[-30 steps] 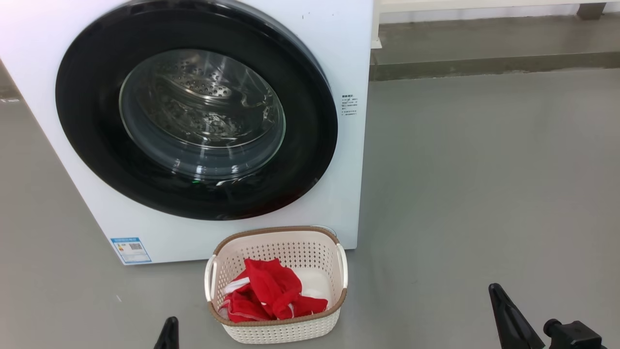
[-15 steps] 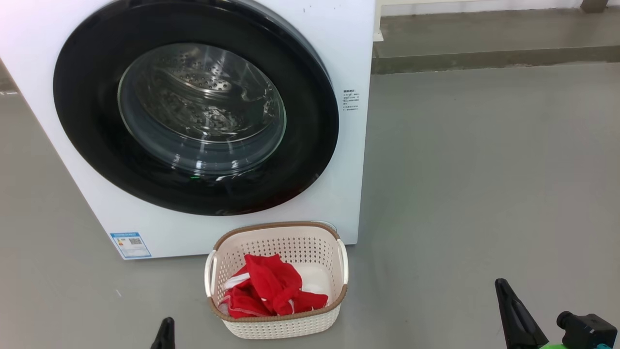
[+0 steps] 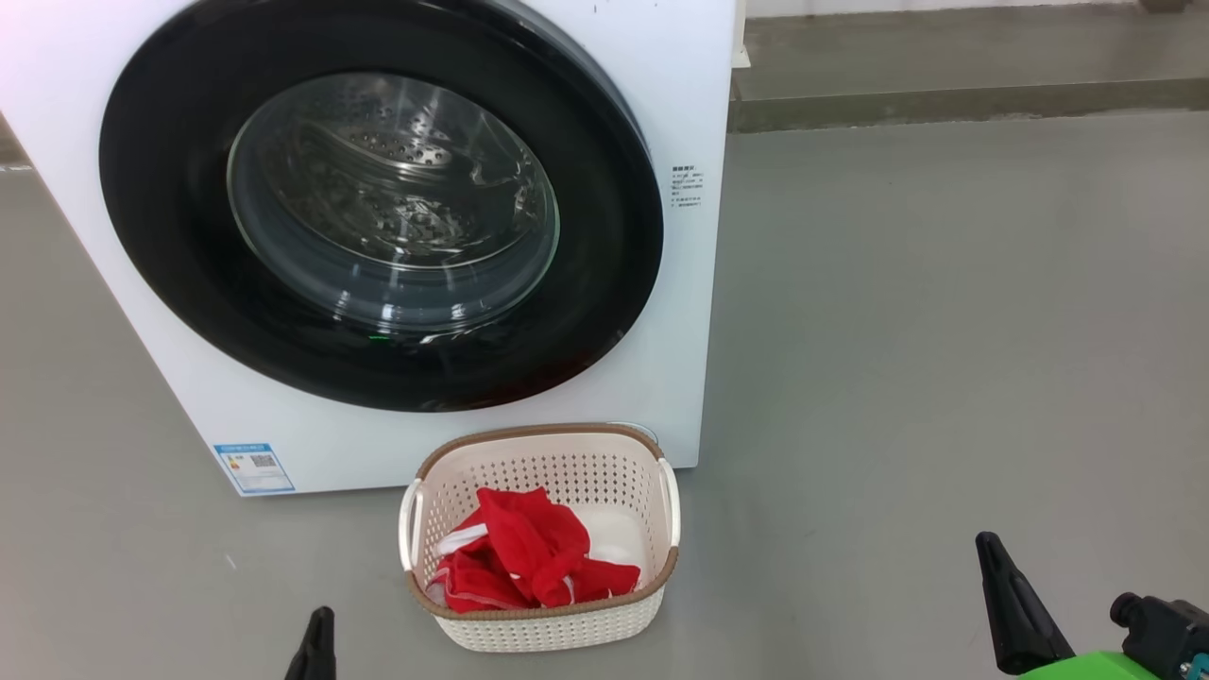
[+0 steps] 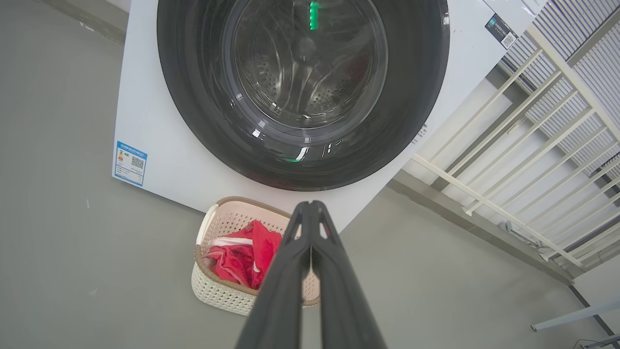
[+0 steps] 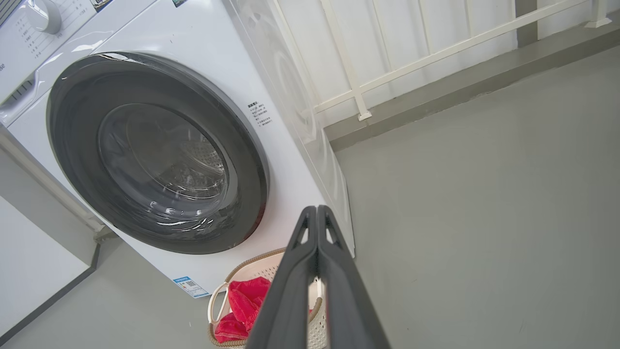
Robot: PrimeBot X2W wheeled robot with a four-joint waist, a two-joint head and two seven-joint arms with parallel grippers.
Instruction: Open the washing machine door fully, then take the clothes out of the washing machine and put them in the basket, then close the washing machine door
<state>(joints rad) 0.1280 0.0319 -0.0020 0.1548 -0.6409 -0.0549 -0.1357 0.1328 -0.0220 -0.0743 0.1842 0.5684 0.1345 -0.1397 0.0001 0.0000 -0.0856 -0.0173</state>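
The white washing machine (image 3: 680, 85) stands on the floor with its black-rimmed round door (image 3: 378, 203) shut flat against the front; the steel drum shows through the glass. Directly before it sits the cream basket (image 3: 543, 623), and the red clothes (image 3: 529, 557) lie bundled inside it. My left gripper (image 3: 316, 637) pokes up at the lower left, shut and empty, a little left of the basket. My right gripper (image 3: 992, 557) is at the lower right, far from the basket, fingers pressed together (image 5: 316, 209). In the left wrist view the shut fingertips (image 4: 310, 206) point over the basket (image 4: 213, 291) toward the door (image 4: 300, 87).
Bare grey floor (image 3: 945, 331) spreads to the right of the machine. A raised concrete kerb (image 3: 963, 99) and a white railing (image 5: 358, 92) run along the back. A blue label sticker (image 3: 253, 466) marks the machine's lower left corner.
The whole head picture has shifted: machine and basket sit slightly higher in it now, so the camera moved. Both grippers stay low and shut; door and clothes are unchanged.
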